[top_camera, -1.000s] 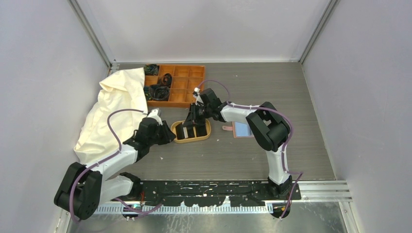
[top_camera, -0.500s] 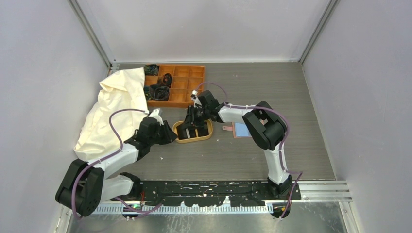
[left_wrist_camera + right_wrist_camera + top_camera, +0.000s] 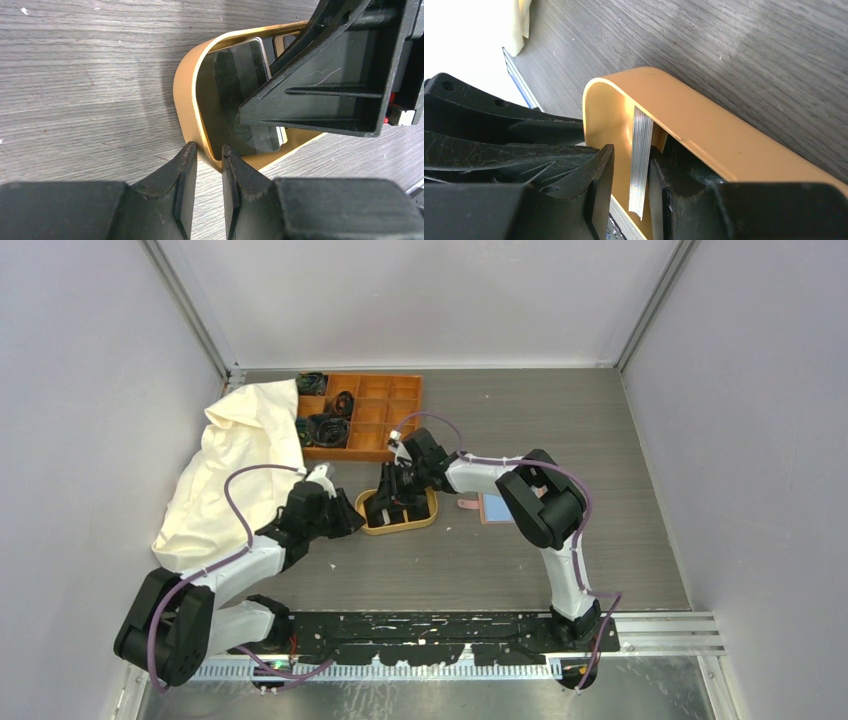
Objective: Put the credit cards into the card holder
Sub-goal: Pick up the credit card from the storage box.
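Further left than a second ago sits the right arm (image 3: pixel 480 472), over the oval tan wooden tray (image 3: pixel 185 95). Its jaws stand apart astride the stack of thin dark plastic credit cards (image 3: pixel 640 165), a gap showing on one side. The left arm (image 3: pixel 245 565) has its jaws seemingly nipped on the tray's rim. The open reddish-brown leather card holder (image 3: pixel 495 508) lies on the worktop (image 3: pixel 600 440) right of the tray. Best close squarely on the whole stack, then lift straight.
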Action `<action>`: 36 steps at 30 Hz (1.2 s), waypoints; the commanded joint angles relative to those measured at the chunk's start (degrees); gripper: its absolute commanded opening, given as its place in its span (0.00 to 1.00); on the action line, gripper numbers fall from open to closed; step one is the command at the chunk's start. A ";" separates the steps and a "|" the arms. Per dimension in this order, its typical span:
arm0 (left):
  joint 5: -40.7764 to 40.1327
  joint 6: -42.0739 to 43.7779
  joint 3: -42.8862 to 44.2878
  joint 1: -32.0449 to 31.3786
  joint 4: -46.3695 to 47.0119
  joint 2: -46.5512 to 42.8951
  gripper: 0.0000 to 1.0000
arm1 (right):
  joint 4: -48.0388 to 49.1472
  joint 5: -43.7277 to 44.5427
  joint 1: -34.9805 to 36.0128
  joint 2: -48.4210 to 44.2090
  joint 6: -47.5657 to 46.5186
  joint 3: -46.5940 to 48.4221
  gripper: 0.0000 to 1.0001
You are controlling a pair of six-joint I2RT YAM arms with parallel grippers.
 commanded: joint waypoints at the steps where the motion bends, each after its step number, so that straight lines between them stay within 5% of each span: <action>1: 1.02 0.24 1.11 0.04 1.05 -1.91 0.26 | 1.14 -2.80 -0.49 -2.58 -0.45 2.71 0.36; 25: -0.56 1.04 1.20 0.03 -4.18 -8.18 0.29 | -0.53 -3.68 -4.99 -5.62 -1.51 0.51 0.33; 36: -0.41 1.02 1.27 0.03 -5.66 -10.03 0.29 | -1.06 -2.94 -5.48 -5.34 -1.76 0.10 0.23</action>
